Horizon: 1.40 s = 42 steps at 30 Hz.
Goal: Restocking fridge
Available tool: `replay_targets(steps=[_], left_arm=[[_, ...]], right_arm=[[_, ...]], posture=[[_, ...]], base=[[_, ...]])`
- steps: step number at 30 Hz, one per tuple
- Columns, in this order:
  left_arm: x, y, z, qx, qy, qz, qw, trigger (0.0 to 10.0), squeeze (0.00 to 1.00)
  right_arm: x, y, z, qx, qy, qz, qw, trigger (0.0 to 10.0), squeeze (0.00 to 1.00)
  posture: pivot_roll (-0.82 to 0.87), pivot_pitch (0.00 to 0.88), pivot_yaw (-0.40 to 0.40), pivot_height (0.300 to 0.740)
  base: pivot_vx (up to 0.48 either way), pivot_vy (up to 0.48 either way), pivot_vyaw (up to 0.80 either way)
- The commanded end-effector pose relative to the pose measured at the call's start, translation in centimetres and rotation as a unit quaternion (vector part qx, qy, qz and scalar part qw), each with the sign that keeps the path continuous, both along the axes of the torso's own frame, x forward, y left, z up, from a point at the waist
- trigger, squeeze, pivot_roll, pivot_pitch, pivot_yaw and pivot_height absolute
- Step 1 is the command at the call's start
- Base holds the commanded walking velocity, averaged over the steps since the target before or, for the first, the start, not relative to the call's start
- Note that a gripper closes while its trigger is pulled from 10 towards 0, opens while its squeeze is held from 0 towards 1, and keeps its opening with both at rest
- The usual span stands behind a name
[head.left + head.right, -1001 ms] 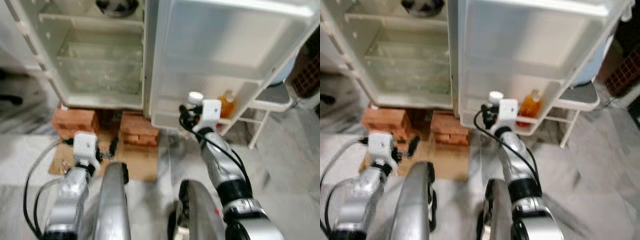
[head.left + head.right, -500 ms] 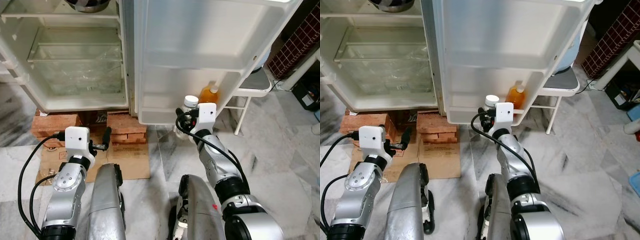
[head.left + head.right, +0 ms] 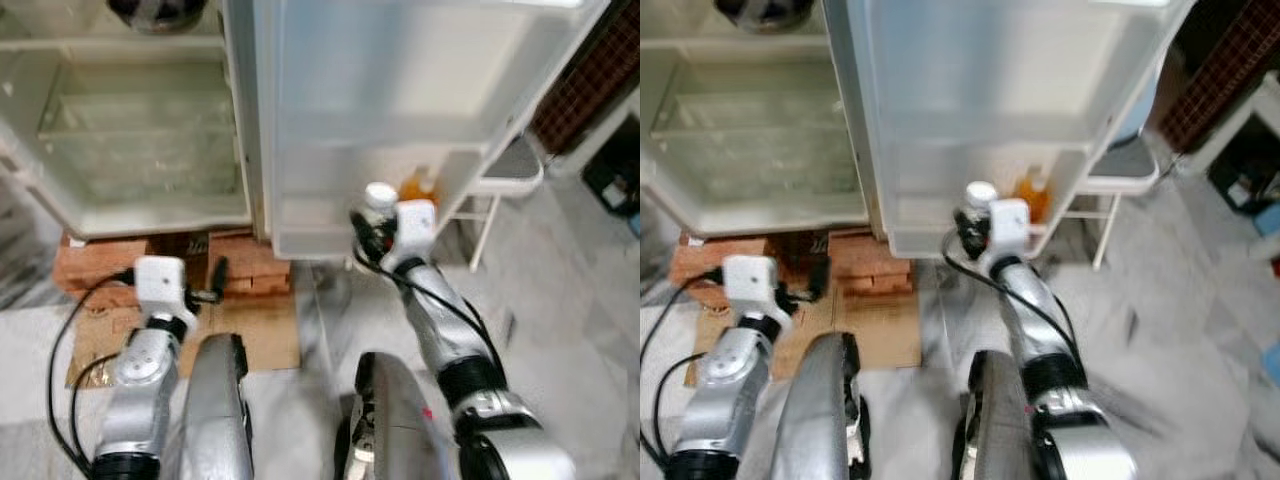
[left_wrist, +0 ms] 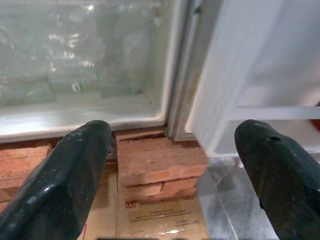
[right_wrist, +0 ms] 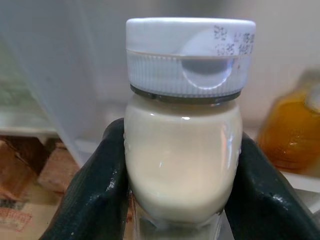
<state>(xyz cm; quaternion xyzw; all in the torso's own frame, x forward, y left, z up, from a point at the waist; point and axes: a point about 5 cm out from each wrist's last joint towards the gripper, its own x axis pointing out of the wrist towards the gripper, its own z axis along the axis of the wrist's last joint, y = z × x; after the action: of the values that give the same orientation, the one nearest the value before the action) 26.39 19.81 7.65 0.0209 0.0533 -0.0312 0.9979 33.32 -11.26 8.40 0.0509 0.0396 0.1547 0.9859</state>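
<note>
Right claw (image 3: 370, 222): jar (image 5: 183, 145) held about still, near fridge door shelf (image 3: 300, 240), since 0.5 s ago.
Jar cap (image 3: 380, 192): still close to amber bottle (image 3: 420, 186).

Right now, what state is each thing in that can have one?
White fridge door: swung open.
White-capped jar of creamy liquid: capped, upright, gripped.
Right gripper: shut on the jar.
Left gripper: open, empty.
Orange bottle: upright on the bottom door shelf.
Clear crisper drawer: pushed in.
</note>
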Motion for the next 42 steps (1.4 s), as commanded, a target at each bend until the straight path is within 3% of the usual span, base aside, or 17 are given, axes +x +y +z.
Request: replay_targets(steps=[1,18,26,32,42], left_arm=[[-0.2,0.0,-0.2,-0.002,0.002,0.004,1.0,10.0,0.0],[0.0,-0.1,-0.2,-0.001,0.003,0.003,1.0,10.0,0.0],[-0.7,0.2,0.2,0.009,0.002,0.011,1.0,10.0,0.0],[-4.0,1.2,0.7,0.019,0.012,0.03,0.999,10.0,0.0],[-8.0,3.2,2.2,0.053,0.021,0.072,0.996,10.0,0.0]], right_arm=[[0.3,0.7,1.3,0.003,-0.033,0.016,0.999,10.0,0.0],[0.8,1.4,2.3,-0.009,-0.057,0.043,0.997,10.0,0.0],[1.1,2.1,2.3,-0.006,-0.051,0.061,0.997,10.0,0.0],[1.6,3.2,2.6,0.0,-0.056,0.073,0.996,10.0,0.0],[2.5,3.7,3.5,-0.038,-0.088,0.06,0.994,10.0,0.0]], posture=[[0.1,0.203,-0.107,0.547],[0.11,0.202,-0.111,0.547],[0.14,0.23,-0.106,0.535],[0.22,0.303,-0.098,0.495],[0.31,0.381,-0.08,0.491]], base=[[0.349,0.0,0.0],[0.343,0.0,0.0],[0.0,0.0,0.0],[0.0,0.0,0.0],[0.0,0.0,0.0]])
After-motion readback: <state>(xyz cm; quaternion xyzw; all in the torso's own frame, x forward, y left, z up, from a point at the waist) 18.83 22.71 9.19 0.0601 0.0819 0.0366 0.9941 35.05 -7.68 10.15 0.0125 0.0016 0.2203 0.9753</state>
